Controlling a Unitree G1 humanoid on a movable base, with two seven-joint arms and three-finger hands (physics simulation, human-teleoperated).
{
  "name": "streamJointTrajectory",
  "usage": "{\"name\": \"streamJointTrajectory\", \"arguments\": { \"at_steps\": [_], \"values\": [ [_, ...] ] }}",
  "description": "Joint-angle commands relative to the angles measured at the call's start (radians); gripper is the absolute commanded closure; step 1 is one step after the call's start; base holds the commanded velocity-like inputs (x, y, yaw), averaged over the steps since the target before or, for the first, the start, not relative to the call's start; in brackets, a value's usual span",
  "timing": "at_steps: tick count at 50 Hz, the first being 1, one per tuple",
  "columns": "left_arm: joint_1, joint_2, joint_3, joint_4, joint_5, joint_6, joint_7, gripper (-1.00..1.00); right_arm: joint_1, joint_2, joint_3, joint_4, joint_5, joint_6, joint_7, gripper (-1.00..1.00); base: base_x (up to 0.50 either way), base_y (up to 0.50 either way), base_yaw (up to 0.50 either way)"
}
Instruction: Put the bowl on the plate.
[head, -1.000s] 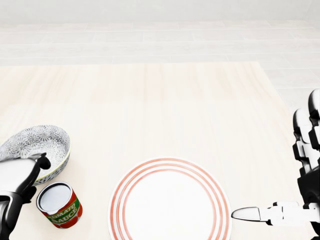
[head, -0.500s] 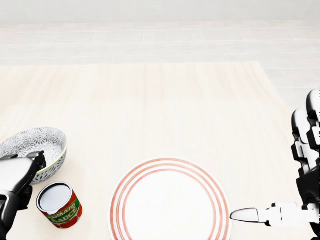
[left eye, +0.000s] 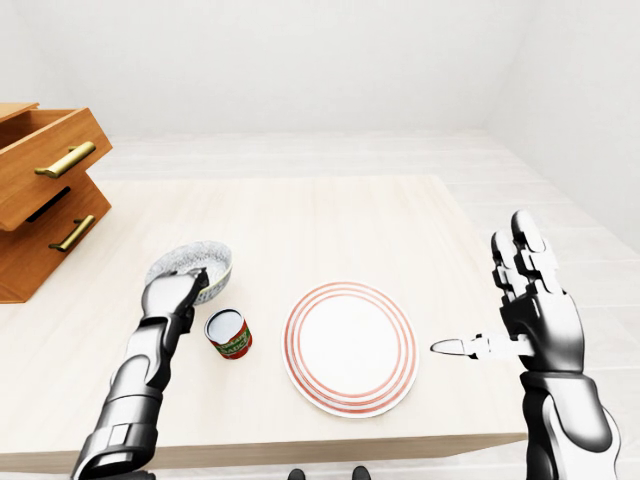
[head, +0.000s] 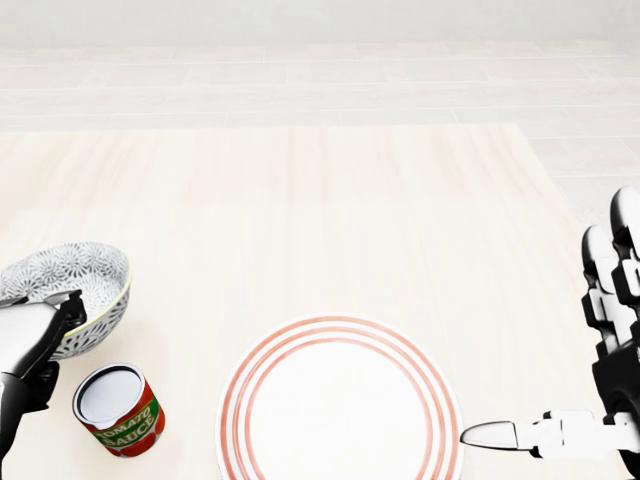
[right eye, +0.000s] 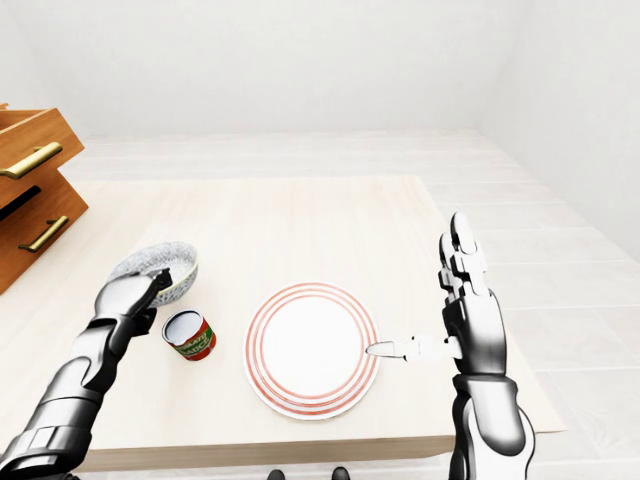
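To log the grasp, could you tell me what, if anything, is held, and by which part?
The left hand grips the bowl by its lower-left rim in the head view; the right hand is empty.

Sauce can (head: 119, 409) just below bowl (head: 75, 285) (left of plate (head: 235, 400)), open tabletop (head: 330, 220) above plate in head view

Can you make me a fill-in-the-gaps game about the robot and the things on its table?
The left robot hand grips the patterned ___ by its rim.
The plate has ___ rings round its edge.
The can says tomato ___ on its label.
The right robot hand is open and holds ___.
Missing words: bowl; red; sauce; nothing.
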Motion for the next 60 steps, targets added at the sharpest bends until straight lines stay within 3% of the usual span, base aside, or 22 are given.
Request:
{"name": "streamJointTrajectory", "arguments": {
  "at_steps": [1,4,35,46,60],
  "values": [
    [-0.001,0.004,0.036,-0.085,-0.005,0.000,-0.014,1.00,0.002,0.001,-0.008,-0.008,0.004,0.000,0.005,-1.00,0.00,0.00,0.00],
    [-0.010,0.008,0.041,-0.093,0.002,0.000,0.014,1.00,-0.002,0.000,-0.007,-0.018,0.002,0.000,0.004,-1.00,0.00,0.00,0.00],
    [-0.001,-0.010,0.095,-0.361,-0.046,0.007,-0.152,1.00,0.003,0.007,-0.018,-0.076,0.001,0.000,0.018,-1.00,0.00,0.00,0.00],
    [0.014,-0.031,0.100,-0.509,-0.040,0.027,-0.241,1.00,-0.010,0.005,-0.036,-0.068,0.009,0.000,0.020,-1.00,0.00,0.00,0.00],
    [-0.028,-0.069,0.071,-0.619,-0.010,0.054,-0.340,1.00,-0.004,0.005,-0.033,-0.034,0.011,0.000,0.016,-1.00,0.00,0.00,0.00]
  ]
}}
